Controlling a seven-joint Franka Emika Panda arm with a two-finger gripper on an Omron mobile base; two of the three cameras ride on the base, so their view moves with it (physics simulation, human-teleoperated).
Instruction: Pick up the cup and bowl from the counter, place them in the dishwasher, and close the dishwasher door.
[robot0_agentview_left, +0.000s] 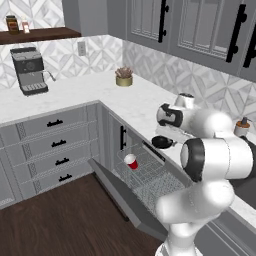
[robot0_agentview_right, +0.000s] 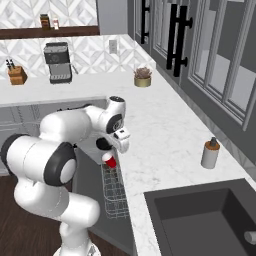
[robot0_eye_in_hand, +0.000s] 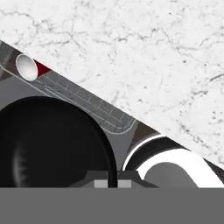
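Black and shallow, the round bowl (robot0_eye_in_hand: 52, 144) is hanging from the claw (robot0_eye_in_hand: 107, 177), whose fingers are pinching its rim, the rim edge running down between them in the hand view. In the left base view the bowl (robot0_agentview_left: 162, 142) is sitting just past the front edge of the white marble-look counter (robot0_agentview_left: 130, 97), above the silvery wire rack (robot0_agentview_left: 150, 177) of the open grey dishwasher (robot0_agentview_left: 132, 185). The small red tapered cup (robot0_agentview_left: 131, 161) with its white inside is already lying tipped in that rack, and it is showing again in the right base view (robot0_agentview_right: 109, 160), below the claw and the bowl (robot0_agentview_right: 102, 144).

Judging from this, the cup's part is done and the bowl is being carried over for its placing; the flat grey drop-down door (robot0_agentview_left: 117, 192) is lying open, not yet closed.

Risks from here look plain enough. The grip is on a thin rim only, so the bowl may be swinging or slipping if the arm is moving sharply. Lowering it close to the counter edge could be knocking it loose against the marble. Setting it down too near the cup could be bumping the cup further over or out of the rack. A bowl left standing proud of the wires might also be fouling the door when it is lifted.
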